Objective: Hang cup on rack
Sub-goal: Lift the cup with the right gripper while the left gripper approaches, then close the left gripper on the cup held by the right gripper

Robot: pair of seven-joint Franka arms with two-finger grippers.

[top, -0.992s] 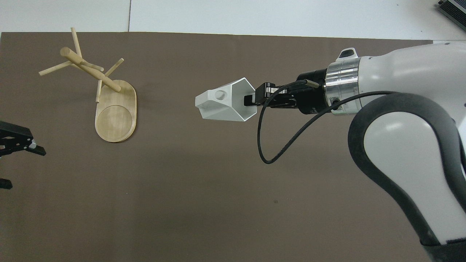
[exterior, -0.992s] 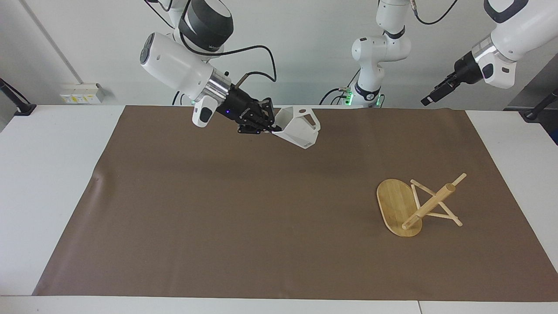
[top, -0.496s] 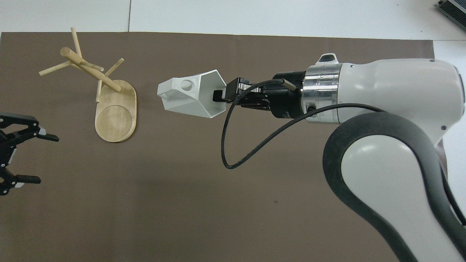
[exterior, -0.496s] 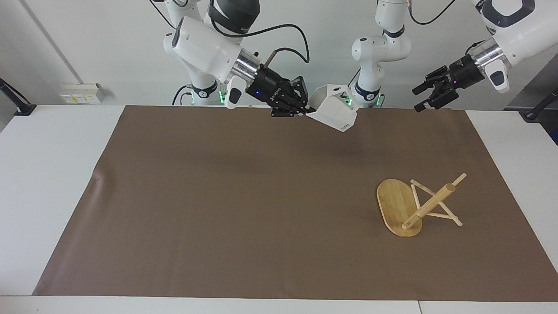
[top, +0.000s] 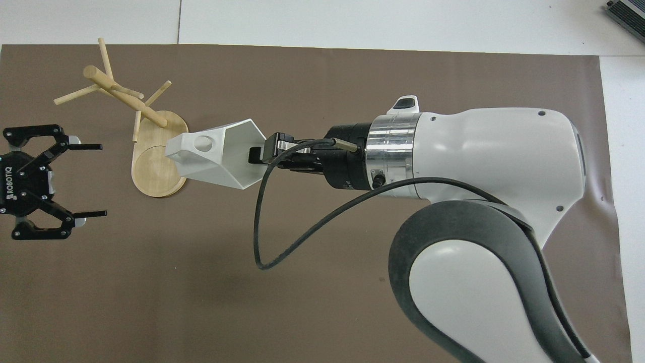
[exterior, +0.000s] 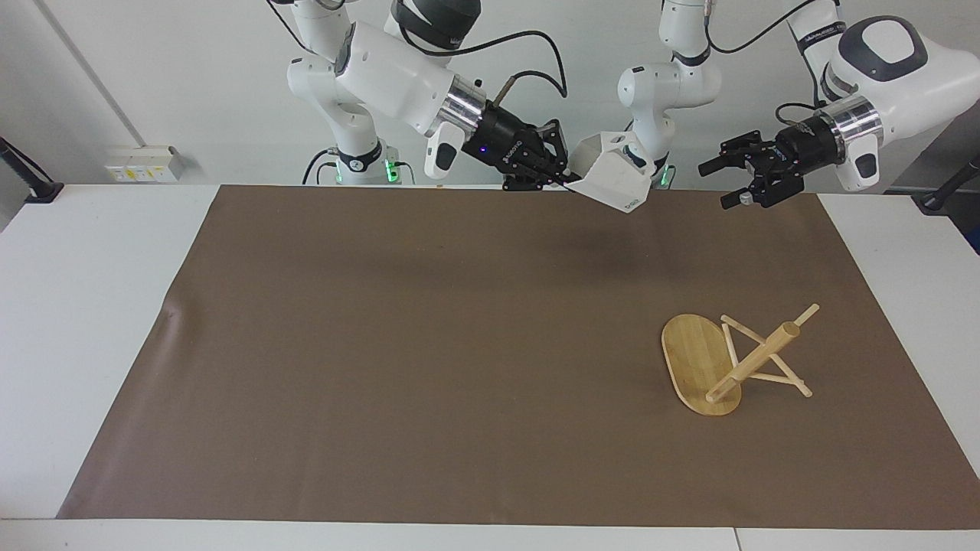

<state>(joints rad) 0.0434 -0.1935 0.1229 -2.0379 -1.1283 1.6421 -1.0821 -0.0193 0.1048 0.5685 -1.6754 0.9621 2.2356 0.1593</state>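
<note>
White faceted cup [exterior: 612, 170]; bamboo rack [exterior: 708, 366], oval base, dowel pegs.

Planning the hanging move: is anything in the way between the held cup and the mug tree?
Nothing stands on the mat between the white faceted cup and the bamboo mug tree. The open left hand hovers nearby.

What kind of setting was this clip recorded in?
Most likely a robotics lab: robot arms stand at a white table covered by a brown mat, against a bare white wall, with only a mug rack set out.
</note>
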